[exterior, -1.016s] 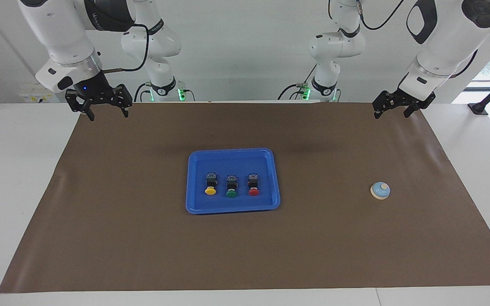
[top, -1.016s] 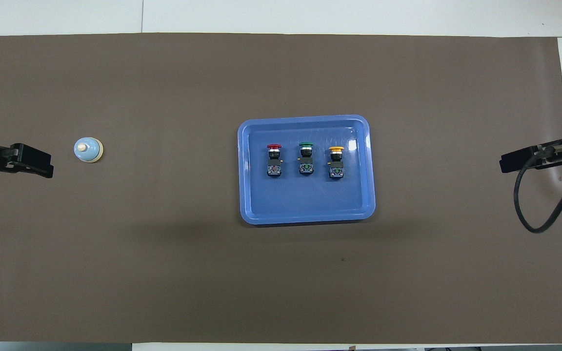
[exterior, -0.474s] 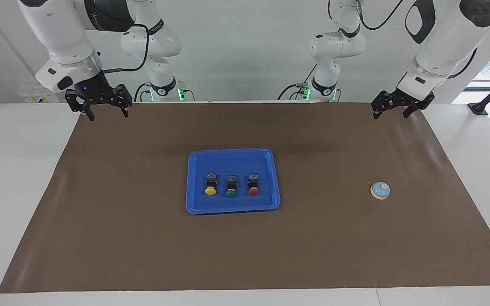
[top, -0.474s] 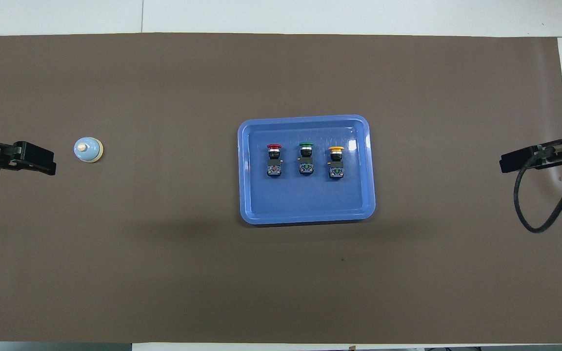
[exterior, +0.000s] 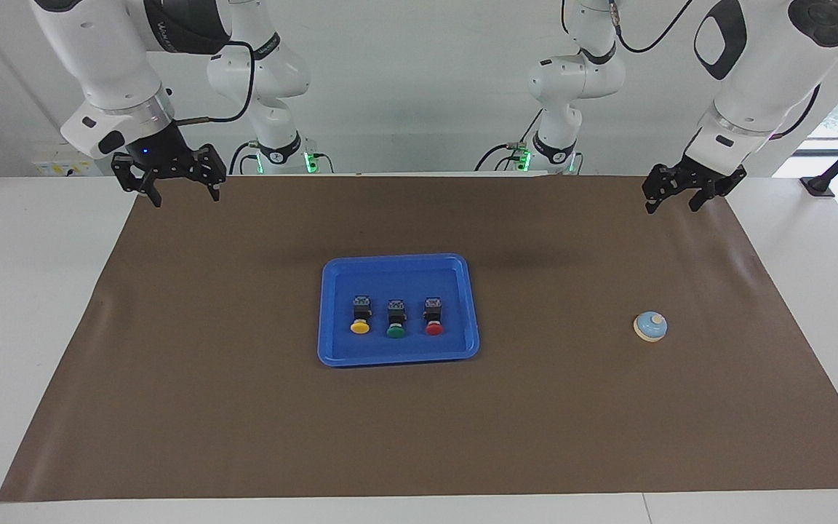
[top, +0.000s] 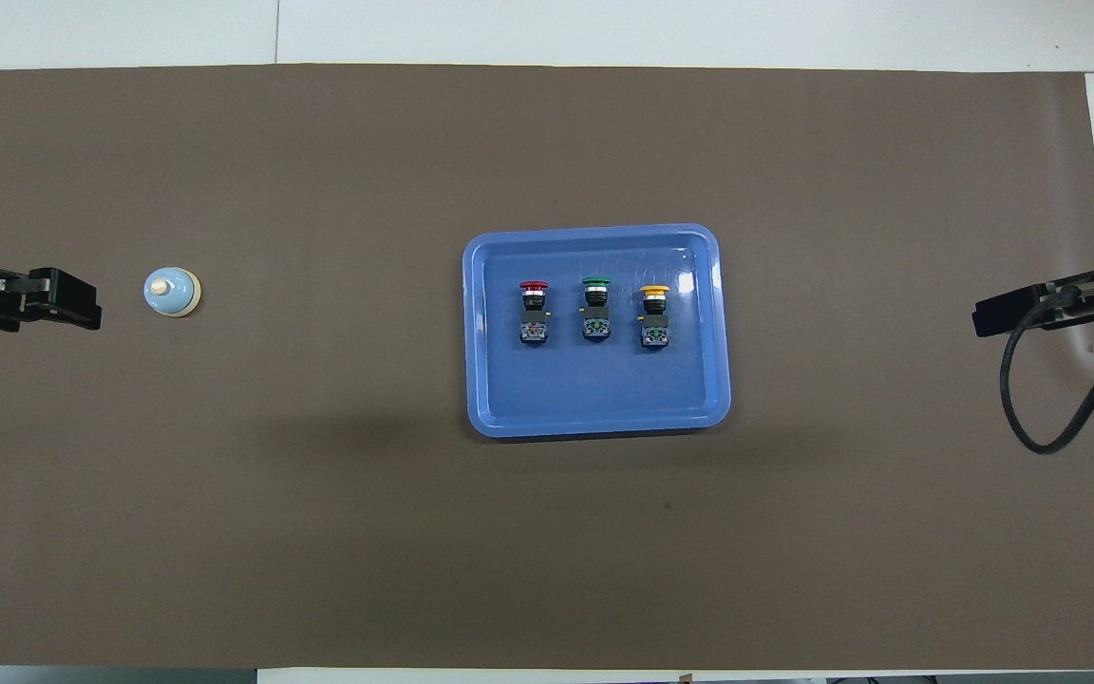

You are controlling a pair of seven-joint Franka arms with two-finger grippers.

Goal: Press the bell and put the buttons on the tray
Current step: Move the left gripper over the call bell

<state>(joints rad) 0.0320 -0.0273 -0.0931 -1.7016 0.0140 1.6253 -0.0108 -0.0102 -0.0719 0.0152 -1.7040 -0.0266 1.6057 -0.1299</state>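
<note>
Three buttons lie side by side in a row on the tray point(exterior: 398, 355) point(top: 596, 418), none touching its neighbour. The red button point(exterior: 433, 317) point(top: 534, 312) is toward the left arm's end, the green button point(exterior: 396, 319) point(top: 595, 309) in the middle, the yellow button point(exterior: 361, 316) point(top: 654, 316) toward the right arm's end. Each lies on its side, black body nearer the robots, round cap pointing away from them. The row sits roughly mid-tray, well clear of the raised rim.

The tray rests flat near the middle of the brown mat point(exterior: 244, 422) point(top: 319, 532) that covers most of the white table point(exterior: 26, 291) point(top: 604, 28).

The bell point(exterior: 650, 326) point(top: 171, 292) stands upright on the mat, well apart from the tray, toward the left arm's end; blue dome, cream knob up, nothing touching it.

The left gripper point(exterior: 673, 196) point(top: 67, 302) hangs in the air over the mat's side, about midway between front and back, at the left arm's end of the table. Its fingers are apart, with a gap between the tips, holding nothing. In the overhead view it appears just beside the bell; the facing view shows it well above the mat and clear of the bell.

The right gripper point(exterior: 182, 195) point(top: 1008, 313) hangs over the mat's side at the right arm's end, fingers spread wide, empty. A black cable loops below the wrist in the overhead view.
</note>
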